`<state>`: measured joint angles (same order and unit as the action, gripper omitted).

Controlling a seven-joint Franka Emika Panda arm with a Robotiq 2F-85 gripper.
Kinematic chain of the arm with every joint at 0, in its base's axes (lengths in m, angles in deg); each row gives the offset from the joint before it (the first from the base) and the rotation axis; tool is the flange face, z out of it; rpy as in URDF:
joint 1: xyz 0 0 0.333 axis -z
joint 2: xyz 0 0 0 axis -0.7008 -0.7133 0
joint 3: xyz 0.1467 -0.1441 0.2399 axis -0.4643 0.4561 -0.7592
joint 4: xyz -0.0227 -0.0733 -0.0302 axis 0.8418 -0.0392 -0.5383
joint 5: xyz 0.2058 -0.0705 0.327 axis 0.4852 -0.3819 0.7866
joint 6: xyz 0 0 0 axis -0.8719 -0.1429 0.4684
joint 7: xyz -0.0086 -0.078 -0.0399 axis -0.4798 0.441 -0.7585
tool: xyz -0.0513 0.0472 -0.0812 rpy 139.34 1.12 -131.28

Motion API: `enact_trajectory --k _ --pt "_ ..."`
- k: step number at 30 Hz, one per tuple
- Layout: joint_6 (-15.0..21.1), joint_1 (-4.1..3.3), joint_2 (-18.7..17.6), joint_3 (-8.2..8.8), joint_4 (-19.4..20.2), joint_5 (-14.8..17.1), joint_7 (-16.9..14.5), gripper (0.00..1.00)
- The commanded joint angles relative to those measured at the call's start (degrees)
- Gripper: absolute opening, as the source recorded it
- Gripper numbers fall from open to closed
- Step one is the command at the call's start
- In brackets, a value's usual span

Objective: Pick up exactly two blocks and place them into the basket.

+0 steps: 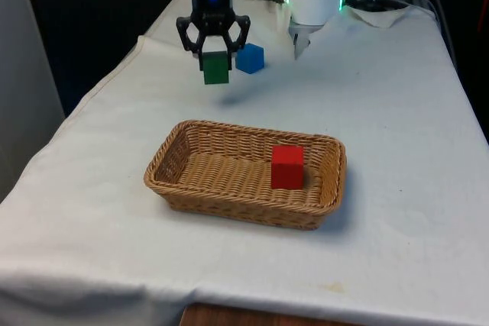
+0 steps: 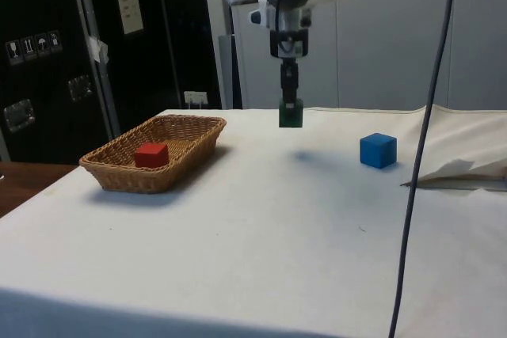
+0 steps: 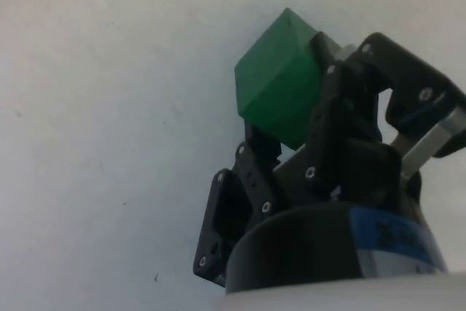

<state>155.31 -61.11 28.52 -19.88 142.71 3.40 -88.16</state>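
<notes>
My gripper (image 1: 215, 57) is shut on a green block (image 1: 216, 68), holding it in the air above the white cloth beyond the basket. The side view has the gripper (image 2: 290, 104) with the green block (image 2: 291, 114) hanging well above the table, between the basket and the blue block. Between the black fingers (image 3: 342, 100) the green block (image 3: 280, 85) is upright. A wicker basket (image 1: 191, 131) lies near the table's middle, and a red block (image 1: 287, 166) rests inside it at the front view's right. A blue block (image 1: 250, 59) sits on the cloth just behind the gripper.
A crumpled fold of white cloth (image 2: 463, 170) lies past the blue block (image 2: 378, 150) in the side view. The basket (image 2: 190, 124) stands toward the table's edge near the dark cabinets. Bare cloth (image 1: 405, 112) spreads at the front view's right.
</notes>
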Motion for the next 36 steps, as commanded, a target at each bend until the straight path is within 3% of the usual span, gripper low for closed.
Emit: enact_trajectory --k 1,6,7,8,12,23,24,25,31,32,33,36 --pt "-0.5 -0.63 0.2 0.69 -0.3 -1.6 1.9 0.00" --pt "-1.4 -0.80 1.9 0.29 -0.7 -3.7 4.9 0.00" --pt "-1.1 -0.40 2.5 -0.23 -0.3 -2.7 3.8 0.00" --pt "-1.7 -0.80 2.2 0.17 -0.7 -4.1 5.4 0.00" --pt "-3.8 -0.86 2.7 0.06 -1.0 -5.4 7.8 0.00" --pt "-8.5 -0.97 2.4 -0.11 -2.0 -7.2 11.7 0.00" --pt "-7.7 -0.74 2.9 -0.40 -1.5 -6.2 10.5 0.00" --pt "-9.5 -0.97 2.5 -0.11 -2.2 -7.4 12.4 0.00" --pt "-12.8 -1.15 3.6 -0.17 -4.0 -8.3 15.2 0.00" --pt "-12.3 -0.80 3.4 -0.52 -3.7 -7.2 14.0 0.00" --pt "-13.2 -1.15 3.7 -0.23 -4.1 -8.5 15.6 0.00" --pt "-14.7 -1.15 4.4 -0.40 -4.8 -8.8 17.0 0.00"
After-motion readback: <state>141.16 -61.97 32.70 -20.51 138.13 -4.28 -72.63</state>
